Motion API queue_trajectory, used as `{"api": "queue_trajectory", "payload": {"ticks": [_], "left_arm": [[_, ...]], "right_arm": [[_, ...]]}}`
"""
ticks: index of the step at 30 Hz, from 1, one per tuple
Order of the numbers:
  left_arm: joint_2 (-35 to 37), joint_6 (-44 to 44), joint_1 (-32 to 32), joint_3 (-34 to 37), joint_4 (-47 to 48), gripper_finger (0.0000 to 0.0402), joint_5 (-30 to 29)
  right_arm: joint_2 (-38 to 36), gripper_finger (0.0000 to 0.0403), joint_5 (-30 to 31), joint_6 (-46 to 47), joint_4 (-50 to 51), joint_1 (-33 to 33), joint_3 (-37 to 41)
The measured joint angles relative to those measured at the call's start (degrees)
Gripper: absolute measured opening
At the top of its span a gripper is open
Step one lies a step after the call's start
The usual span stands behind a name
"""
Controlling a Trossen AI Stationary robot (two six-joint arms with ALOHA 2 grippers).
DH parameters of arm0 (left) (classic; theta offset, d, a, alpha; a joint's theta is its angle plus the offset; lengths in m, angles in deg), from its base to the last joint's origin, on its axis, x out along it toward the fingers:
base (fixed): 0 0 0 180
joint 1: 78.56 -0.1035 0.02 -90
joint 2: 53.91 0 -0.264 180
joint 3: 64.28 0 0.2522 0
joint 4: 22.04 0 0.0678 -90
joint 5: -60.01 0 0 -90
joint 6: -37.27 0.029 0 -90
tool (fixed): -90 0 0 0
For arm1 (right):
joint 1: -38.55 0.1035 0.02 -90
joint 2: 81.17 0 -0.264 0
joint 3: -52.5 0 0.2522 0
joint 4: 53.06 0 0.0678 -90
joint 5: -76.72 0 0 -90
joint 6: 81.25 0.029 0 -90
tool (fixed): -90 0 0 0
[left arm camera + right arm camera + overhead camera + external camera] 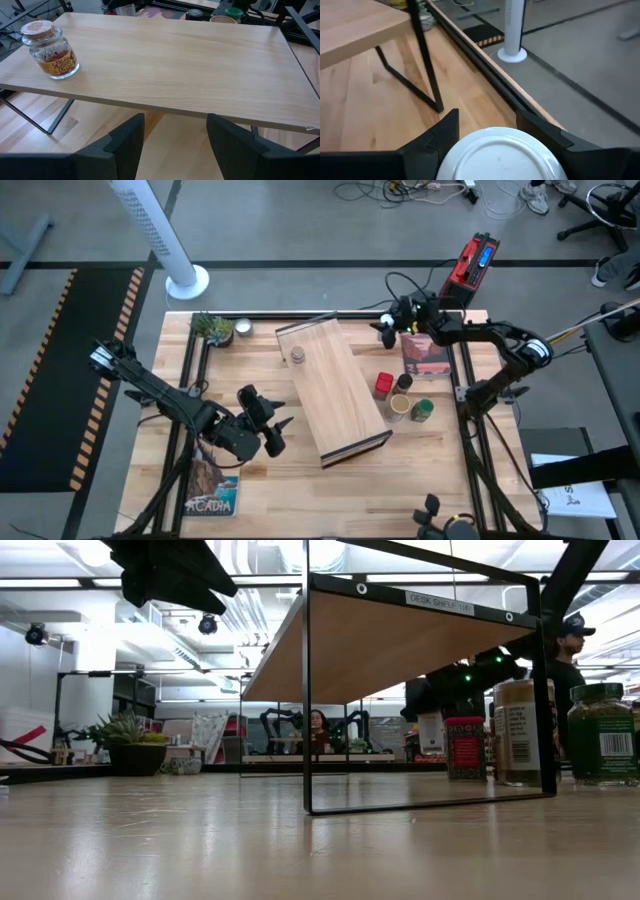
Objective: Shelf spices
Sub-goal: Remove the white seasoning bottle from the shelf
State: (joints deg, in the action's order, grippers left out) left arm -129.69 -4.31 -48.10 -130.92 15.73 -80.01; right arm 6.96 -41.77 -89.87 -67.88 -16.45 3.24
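Reads "ACADIA" in white along the lower cover of a picture-covered book (212, 490) at the table's near left. Shows a white sticker on the shelf's dark frame (440, 601), seemingly "DESK SHELF 116", last characters unsure. Jar labels too small to read.

Left gripper (283, 435) jaws spread, low near table's front; right gripper (385, 330) jaws clamped, far side.

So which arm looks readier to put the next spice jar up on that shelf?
The right. Its claw straddles a white-capped jar just beyond the shelf; the left claw is open, empty, facing the shelf edge.
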Motion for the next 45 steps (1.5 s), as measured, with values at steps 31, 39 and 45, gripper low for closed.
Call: {"api": "queue_trajectory", "payload": {"ticks": [31,39,45], "left_arm": [[0.02,2.08,0.0,0.0,-0.96,0.0204,-0.59],[0.02,2.34,0.0,0.02,-0.96,0.0204,-0.55],[0.02,3.0,0.0,0.02,-0.94,0.0204,-0.5]], "right_arm": [[-0.77,0.0165,4.89,2.8,-0.89,-0.66,4.14],[3.65,0.0165,-3.42,0.07,-1.07,-0.77,3.26],[6.53,0.0165,-5.38,0.52,-1.3,-0.82,0.72]]}}
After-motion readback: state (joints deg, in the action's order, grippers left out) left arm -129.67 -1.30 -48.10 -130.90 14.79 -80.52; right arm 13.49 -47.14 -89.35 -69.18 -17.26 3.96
